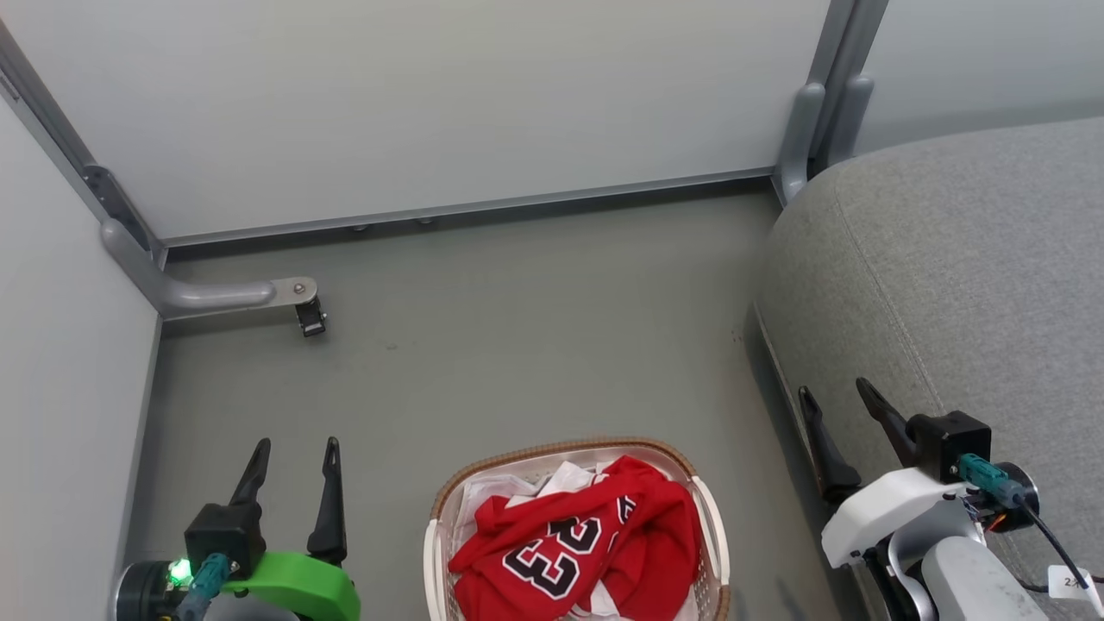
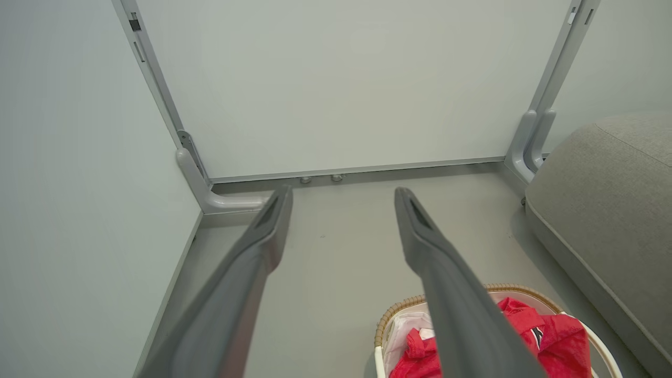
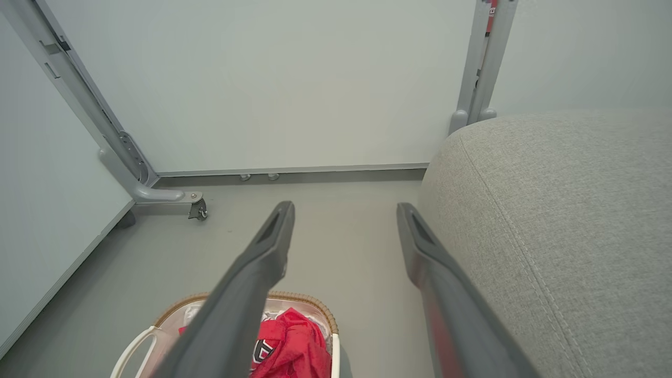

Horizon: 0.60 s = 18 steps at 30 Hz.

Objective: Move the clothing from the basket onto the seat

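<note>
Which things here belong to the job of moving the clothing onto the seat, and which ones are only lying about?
Belongs to the job: red and white clothing; basket holding it; grey seat; left gripper and right gripper, both open and empty.

Just lying about: metal foot with caster; partition panel; floor.
</note>
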### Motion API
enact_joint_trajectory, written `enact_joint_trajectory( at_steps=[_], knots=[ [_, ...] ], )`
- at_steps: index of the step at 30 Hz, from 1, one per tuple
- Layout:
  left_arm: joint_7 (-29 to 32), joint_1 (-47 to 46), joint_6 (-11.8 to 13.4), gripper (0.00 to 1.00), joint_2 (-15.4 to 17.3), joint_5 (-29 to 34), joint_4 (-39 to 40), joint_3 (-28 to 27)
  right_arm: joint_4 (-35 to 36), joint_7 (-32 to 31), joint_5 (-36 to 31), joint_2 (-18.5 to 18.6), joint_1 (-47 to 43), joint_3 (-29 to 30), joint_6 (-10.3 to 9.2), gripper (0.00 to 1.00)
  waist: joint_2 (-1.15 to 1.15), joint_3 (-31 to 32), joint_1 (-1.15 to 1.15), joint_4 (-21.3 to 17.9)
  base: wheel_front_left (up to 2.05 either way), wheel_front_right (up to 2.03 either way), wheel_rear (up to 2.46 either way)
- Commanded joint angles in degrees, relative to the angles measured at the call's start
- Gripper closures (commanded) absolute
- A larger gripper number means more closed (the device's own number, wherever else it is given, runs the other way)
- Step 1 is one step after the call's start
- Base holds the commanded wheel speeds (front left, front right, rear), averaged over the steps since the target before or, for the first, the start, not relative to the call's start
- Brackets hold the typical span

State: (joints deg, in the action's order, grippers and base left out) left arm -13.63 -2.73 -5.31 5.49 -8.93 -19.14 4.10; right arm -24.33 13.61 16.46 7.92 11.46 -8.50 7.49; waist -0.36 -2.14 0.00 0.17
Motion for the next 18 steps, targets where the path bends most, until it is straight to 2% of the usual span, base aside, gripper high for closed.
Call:
enact_joint_trajectory(
  at_steps=[1, 9, 18],
  knots=[
    [-0.39, -1.04, -0.34, 0.00, -0.16, 1.69, -0.06, 0.44, 0.50, 0.50, -1.25, 0.33, 1.30, -0.22, 0.00, 0.00, 0.32, -1.94, 0.00, -0.44, 0.00, 0.00, 0.00],
    [-1.19, -6.42, -1.48, 0.00, -1.58, 4.88, -1.80, 4.11, 2.61, 1.22, -3.82, 1.03, 6.38, -1.10, -0.01, 0.00, 0.35, -10.42, 0.00, -2.27, 0.00, 0.00, 0.00],
    [-1.55, -14.40, -2.10, 0.00, -2.25, 6.27, -7.03, 10.90, 8.41, 1.64, -4.97, -0.52, 12.89, -0.93, -0.01, 0.00, 0.36, -22.27, 0.00, -5.99, 0.00, 0.00, 0.00]
  ],
)
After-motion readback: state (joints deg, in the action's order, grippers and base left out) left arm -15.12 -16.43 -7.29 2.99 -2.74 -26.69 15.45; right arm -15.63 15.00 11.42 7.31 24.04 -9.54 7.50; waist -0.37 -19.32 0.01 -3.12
